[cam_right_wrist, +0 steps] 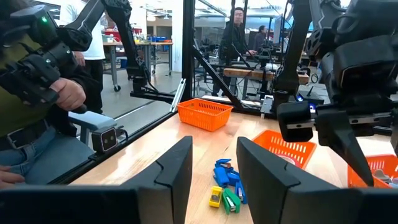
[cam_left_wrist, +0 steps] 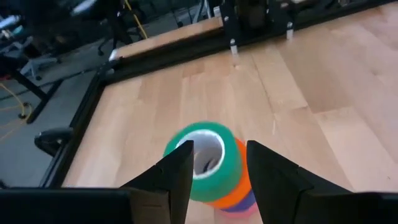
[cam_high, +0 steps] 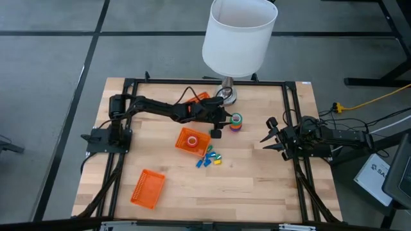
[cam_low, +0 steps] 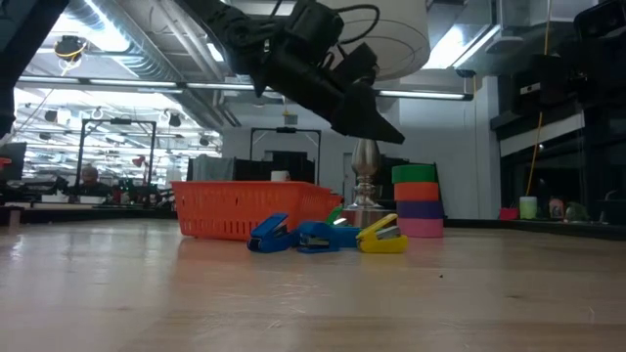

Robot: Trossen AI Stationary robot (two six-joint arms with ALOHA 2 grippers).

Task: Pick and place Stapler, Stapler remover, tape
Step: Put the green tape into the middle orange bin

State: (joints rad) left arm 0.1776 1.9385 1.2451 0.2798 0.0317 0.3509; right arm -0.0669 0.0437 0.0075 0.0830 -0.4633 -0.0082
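Nearest the front of the wooden tabletop (cam_high: pixel 257 186) an orange mesh plastic basket (cam_high: pixel 148 188) lies apparently empty, and beyond it the small blue, green and yellow angular stapler-like pieces (cam_high: pixel 209 158) lie loose beside a second orange basket (cam_high: pixel 192 141) holding a small reddish ring, so most of the placing looks still to be done. Farther back, the left claw (cam_left_wrist: pixel 217 165) hovers part-open, gripping nothing, just above the stack of green, orange and purple tape rolls (cam_left_wrist: pixel 214 165) near the lamp base (cam_high: pixel 226 96). The right claw (cam_high: pixel 268 135) waits open and empty at the tabletop's right edge.
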